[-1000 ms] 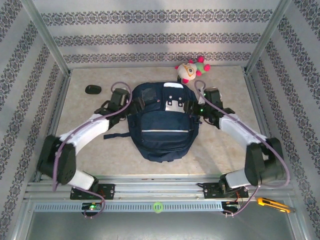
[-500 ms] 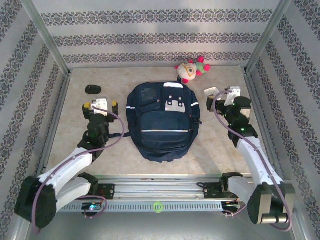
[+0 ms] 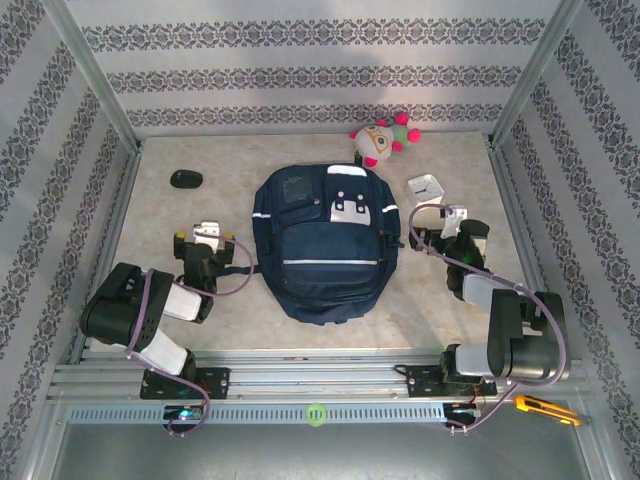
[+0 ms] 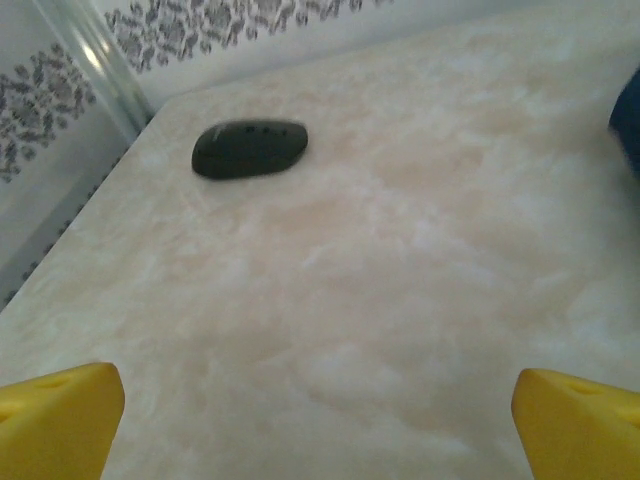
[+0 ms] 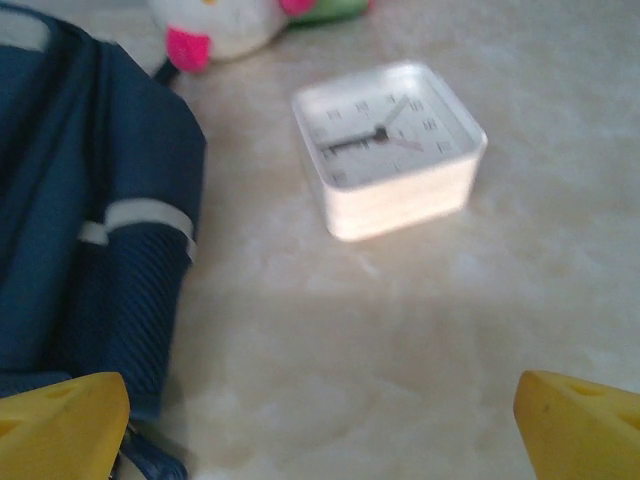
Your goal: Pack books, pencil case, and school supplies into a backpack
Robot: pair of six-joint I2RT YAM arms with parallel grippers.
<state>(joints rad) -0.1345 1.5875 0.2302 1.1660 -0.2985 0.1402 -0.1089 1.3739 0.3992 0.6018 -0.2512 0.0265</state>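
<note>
The navy backpack (image 3: pixel 325 245) lies flat in the middle of the table, its flaps down. Its side with a white stripe (image 5: pixel 110 250) fills the left of the right wrist view. My left gripper (image 3: pixel 205 233) rests low over the bare table just left of the backpack, open, its yellow fingertips (image 4: pixel 60 415) wide apart with nothing between them. My right gripper (image 3: pixel 447 213) sits to the right of the backpack, also open and empty (image 5: pixel 320 430). The book, the pencil case and the pink block are out of view.
A square white clock (image 3: pixel 424 187) (image 5: pixel 388 150) lies just beyond the right gripper. A black oval object (image 3: pixel 185 179) (image 4: pixel 248 148) lies at the far left. A plush toy (image 3: pixel 383 140) sits behind the backpack. An orange knife (image 3: pixel 545 408) lies on the front rail.
Both arms have drawn back from the backpack's upper sides and folded toward the near edge. The grippers now sit lower beside the backpack, empty.
</note>
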